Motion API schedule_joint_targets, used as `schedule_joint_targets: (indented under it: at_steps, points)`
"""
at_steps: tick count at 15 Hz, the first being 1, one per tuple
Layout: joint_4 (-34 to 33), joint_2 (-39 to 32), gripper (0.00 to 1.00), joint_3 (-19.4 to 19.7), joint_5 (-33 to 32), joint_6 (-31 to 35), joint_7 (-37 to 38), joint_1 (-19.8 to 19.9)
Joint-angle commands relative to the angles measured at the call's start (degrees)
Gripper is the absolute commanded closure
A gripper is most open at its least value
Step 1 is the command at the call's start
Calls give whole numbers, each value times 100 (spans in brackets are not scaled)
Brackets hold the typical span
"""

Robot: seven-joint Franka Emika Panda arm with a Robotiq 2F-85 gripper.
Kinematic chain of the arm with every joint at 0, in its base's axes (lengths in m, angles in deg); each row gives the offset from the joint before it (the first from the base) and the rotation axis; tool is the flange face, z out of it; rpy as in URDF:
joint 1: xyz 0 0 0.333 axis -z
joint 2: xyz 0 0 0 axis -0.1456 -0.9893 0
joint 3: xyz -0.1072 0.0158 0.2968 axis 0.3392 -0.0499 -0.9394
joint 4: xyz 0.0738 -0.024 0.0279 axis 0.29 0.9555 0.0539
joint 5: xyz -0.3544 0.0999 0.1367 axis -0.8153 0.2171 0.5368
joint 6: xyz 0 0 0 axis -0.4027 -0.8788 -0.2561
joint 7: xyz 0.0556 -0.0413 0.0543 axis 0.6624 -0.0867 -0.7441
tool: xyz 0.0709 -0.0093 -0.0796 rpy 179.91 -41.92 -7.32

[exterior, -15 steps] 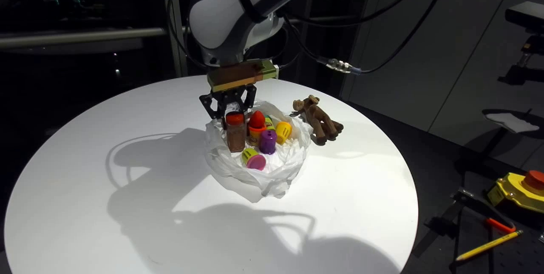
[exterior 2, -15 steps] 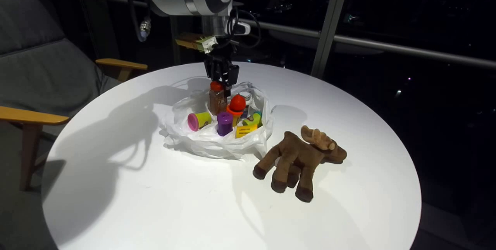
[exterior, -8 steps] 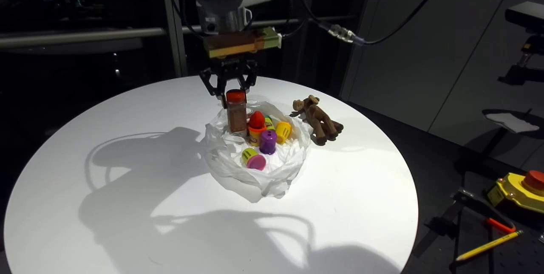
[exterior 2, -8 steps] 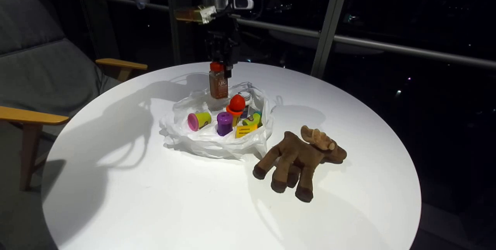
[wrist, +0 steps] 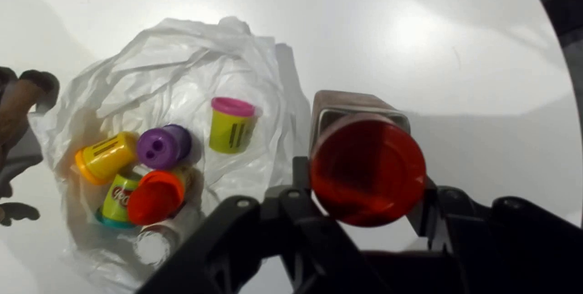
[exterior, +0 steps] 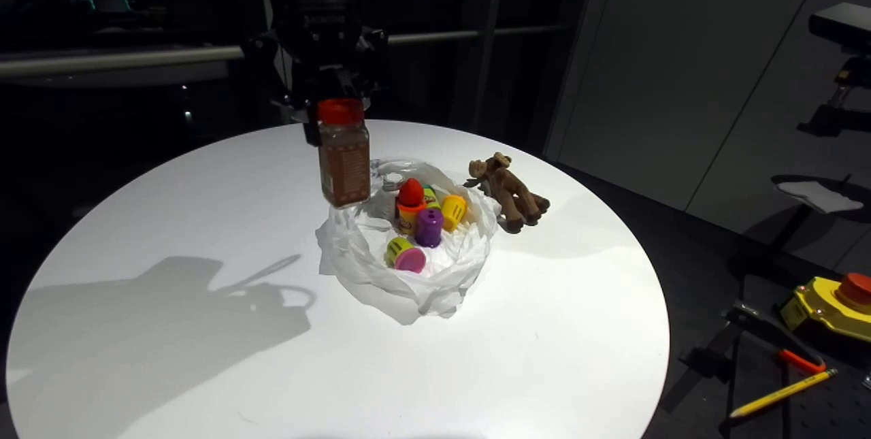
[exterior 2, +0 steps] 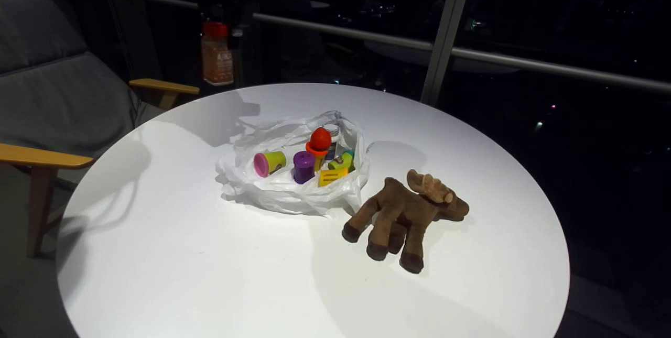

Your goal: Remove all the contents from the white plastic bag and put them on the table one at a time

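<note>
"Gripper (wrist: 364, 185): state?"

"Loaded. The two fingers (wrist: 300, 173) pinch the red-lidded jar (exterior: 346, 170), one at each side of its upper end."

"Jar position?"

"Raised in the air, close to upright, red lid (wrist: 369, 171) uppermost. In an exterior view, the jar's base shows above the far edge of the round white table (exterior 2: 251, 264). In the wrist view, the jar appears beside the white plastic bag (wrist: 248, 57), outside the bag's outline."

"Bag placement?"

"Set on the table, mouth upward, sides crumpled."

"List the contents of the bag."

"Pink-lidded tub (wrist: 230, 132): on its side, apart from the others. Purple container (exterior: 429, 229): upright, two holes in the top. Yellow tub (wrist: 108, 156): tilted, just beside the purple container. Teal-lidded tub (wrist: 118, 199): tilted, next to the yellow tub. Orange-lidded tub (exterior: 407, 221): carries a red egg-shaped piece (exterior: 411, 192) on its lid. Pale-capped container (exterior 2: 334, 141): behind the orange-lidded tub in an exterior view, partly hidden."

"Items outside the bag?"

"Brown toy moose (exterior 2: 403, 212): on the table, just beside the bag. Gray chair (exterior 2: 47, 91): near the table, wooden armrests (exterior 2: 44, 155) fitted. Yellow box (exterior: 820, 310) with a red button (exterior: 856, 289): beyond the table edge, in an exterior view. Yellow pencil (exterior: 782, 395): near the yellow box."
</note>
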Motion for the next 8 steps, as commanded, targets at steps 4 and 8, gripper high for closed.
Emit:
schedule_joint_targets:
  at_steps: [4,8]
  points:
    - [308,-621,75,-209,-141,428,-120,-586]
    - [364,-1096,75,-139,-397,1076,-121,-890]
